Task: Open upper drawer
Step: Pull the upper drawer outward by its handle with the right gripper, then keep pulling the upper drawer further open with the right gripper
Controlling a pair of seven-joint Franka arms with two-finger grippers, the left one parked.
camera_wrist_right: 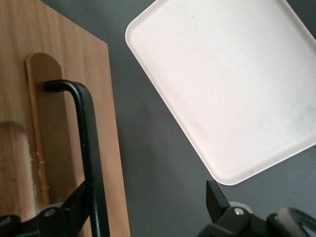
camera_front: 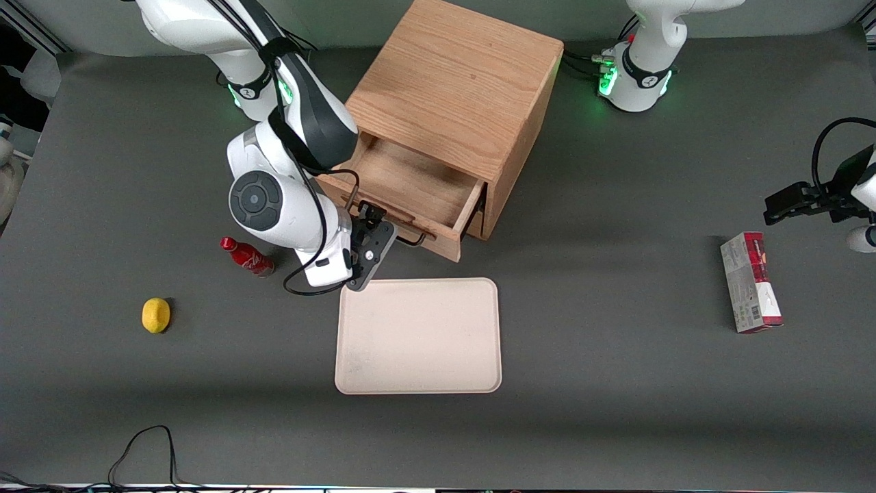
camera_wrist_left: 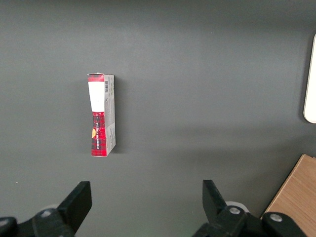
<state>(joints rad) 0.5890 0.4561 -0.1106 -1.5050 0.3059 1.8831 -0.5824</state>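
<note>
Lemon [camera_front: 156,315] and red bottle [camera_front: 246,257] on the tabletop [camera_front: 616,383]; gripper [camera_front: 369,236], jaws apart, at the handle [camera_wrist_right: 86,148] of the upper drawer [camera_front: 410,198], already pulled well out of its cabinet [camera_front: 455,103], above the tray [camera_front: 417,335]. Little remains.

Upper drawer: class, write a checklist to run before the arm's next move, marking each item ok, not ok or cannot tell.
1. Light oak upper drawer pulled out of the wooden cabinet: ok.
2. Drawer at full extension: cannot tell.
3. Thin black wire bar handle between the fingers: ok.
4. Gripper at the drawer front, open: ok.
5. Pale rectangular tray apart from the drawer front: ok.
</note>
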